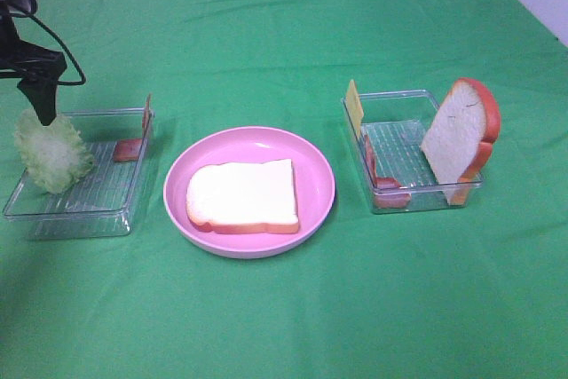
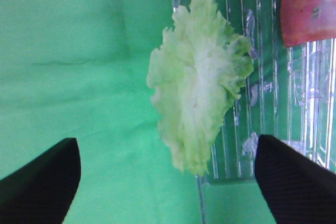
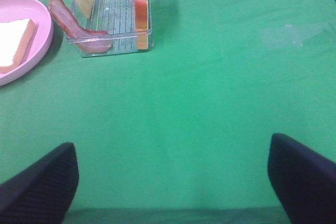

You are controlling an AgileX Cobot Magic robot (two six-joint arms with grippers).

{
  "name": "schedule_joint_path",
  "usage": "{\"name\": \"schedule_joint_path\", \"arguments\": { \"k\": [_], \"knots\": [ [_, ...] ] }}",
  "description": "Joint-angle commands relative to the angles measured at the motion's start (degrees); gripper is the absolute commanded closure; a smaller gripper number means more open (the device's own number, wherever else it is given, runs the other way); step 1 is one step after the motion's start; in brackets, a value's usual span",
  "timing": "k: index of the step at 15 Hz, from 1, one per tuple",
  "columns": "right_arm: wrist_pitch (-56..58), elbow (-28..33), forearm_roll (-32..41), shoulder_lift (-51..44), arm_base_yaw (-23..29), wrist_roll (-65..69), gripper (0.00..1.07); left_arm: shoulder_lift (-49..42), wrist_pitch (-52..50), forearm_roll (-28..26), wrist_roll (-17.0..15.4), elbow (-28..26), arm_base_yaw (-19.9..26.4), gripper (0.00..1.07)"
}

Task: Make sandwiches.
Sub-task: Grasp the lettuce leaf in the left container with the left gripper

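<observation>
The sandwich parts lie apart. One white bread slice point(image 1: 241, 197) lies flat on the pink plate point(image 1: 312, 166). Ruffled lettuce point(image 1: 51, 153) stands at the left end of the left clear tray point(image 1: 89, 212), with a bacon piece point(image 1: 129, 150) at its far right corner. My left gripper point(image 1: 42, 106) hangs just above the lettuce point(image 2: 199, 82), open, its fingers point(image 2: 42, 182) wide on either side without touching it. The right tray point(image 1: 417, 200) holds cheese point(image 1: 354, 106), bacon point(image 1: 382, 179) and an upright bread slice point(image 1: 461, 135). My right gripper point(image 3: 170, 182) is open over bare cloth.
A green cloth covers the whole table. In the right wrist view the right tray point(image 3: 115, 19) and the plate point(image 3: 44, 30) lie well ahead of the fingers point(image 3: 302, 179). A white wall edge shows at the far right corner.
</observation>
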Motion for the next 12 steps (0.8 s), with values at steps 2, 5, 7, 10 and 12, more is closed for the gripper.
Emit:
{"name": "schedule_joint_path", "arguments": {
  "k": [2, 5, 7, 10, 12],
  "knots": [
    [-0.74, 0.06, -0.11, -1.49, 0.0, -0.86, 0.14, 4.13, 5.16, -1.15, -0.69, -1.32, 0.11, 0.22],
    [-0.74, 0.06, -0.11, -1.49, 0.0, -0.86, 0.14, 6.02, 4.24, -1.43, -0.69, -1.38, 0.11, 0.23],
    [-0.74, 0.06, -0.11, -1.49, 0.0, -0.86, 0.14, 6.25, 3.38, -1.43, -0.69, -1.38, 0.11, 0.3],
    [-0.74, 0.06, -0.11, -1.49, 0.0, -0.86, 0.14, 6.65, 2.41, -1.83, -0.69, -1.38, 0.11, 0.61],
    [-0.74, 0.06, -0.11, -1.49, 0.0, -0.86, 0.14, 6.59, 1.89, -1.95, -0.92, -1.38, 0.11, 0.69]
  ]
}}
